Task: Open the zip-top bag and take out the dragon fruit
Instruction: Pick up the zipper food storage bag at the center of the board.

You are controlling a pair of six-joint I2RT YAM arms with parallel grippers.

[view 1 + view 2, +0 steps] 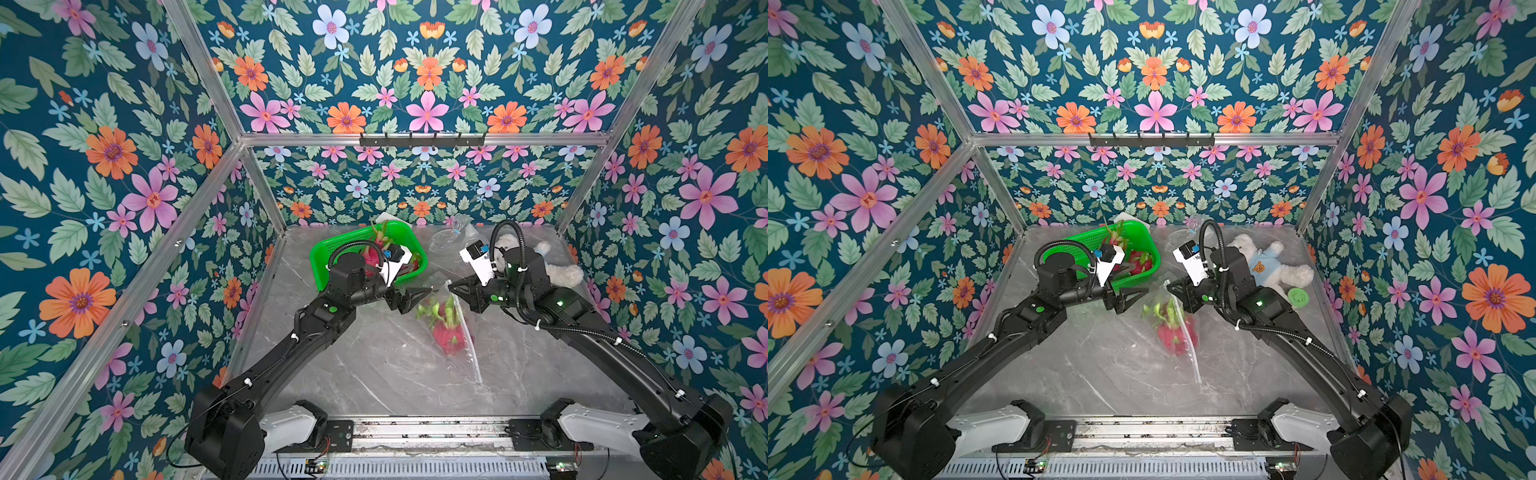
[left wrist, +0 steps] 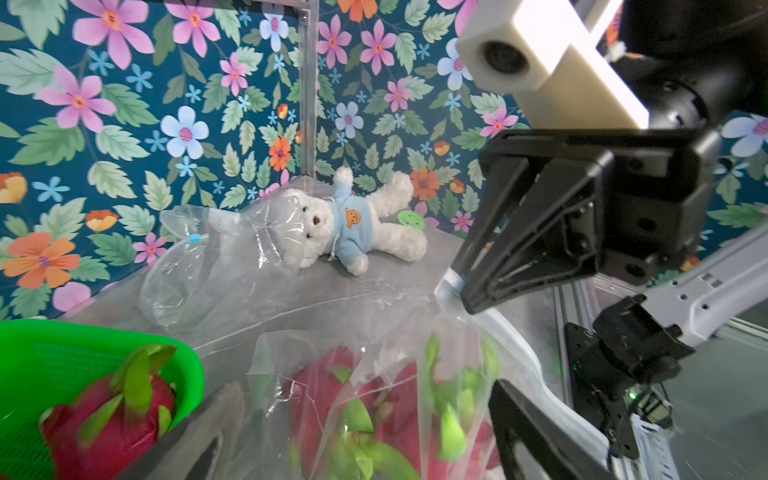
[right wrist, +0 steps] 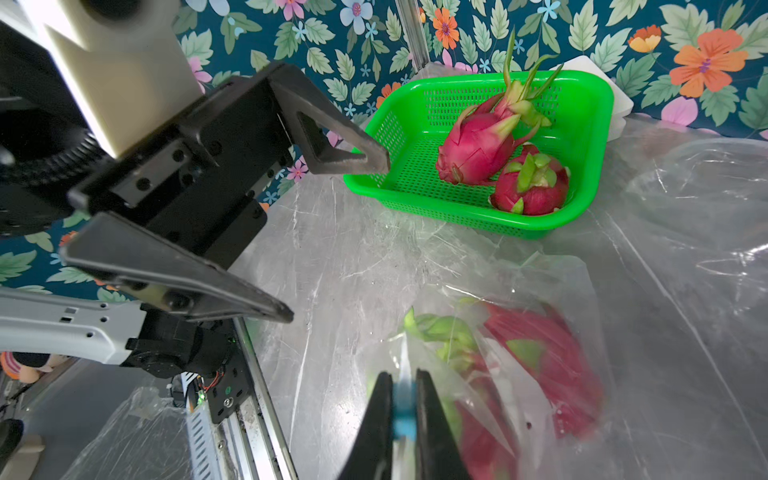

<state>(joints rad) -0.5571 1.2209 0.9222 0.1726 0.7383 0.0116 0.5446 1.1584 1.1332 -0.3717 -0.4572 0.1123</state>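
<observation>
Clear plastic zip-top bag (image 1: 469,357) lies in middle, two pink, green-scaled dragon fruit (image 1: 449,334) inside. Right gripper (image 1: 452,286) pinches bag's far rim: best hold it high. Left gripper (image 1: 419,300) fingers spread, beside mouth: grab the rim next to the right gripper, to open the bag. Green plastic basket (image 1: 328,253) far left: two more.

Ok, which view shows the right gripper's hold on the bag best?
Right wrist: the right gripper is shut on the bag's blue zip strip, close up. Left wrist shows the pinch from outside; both top views show it small.
</observation>
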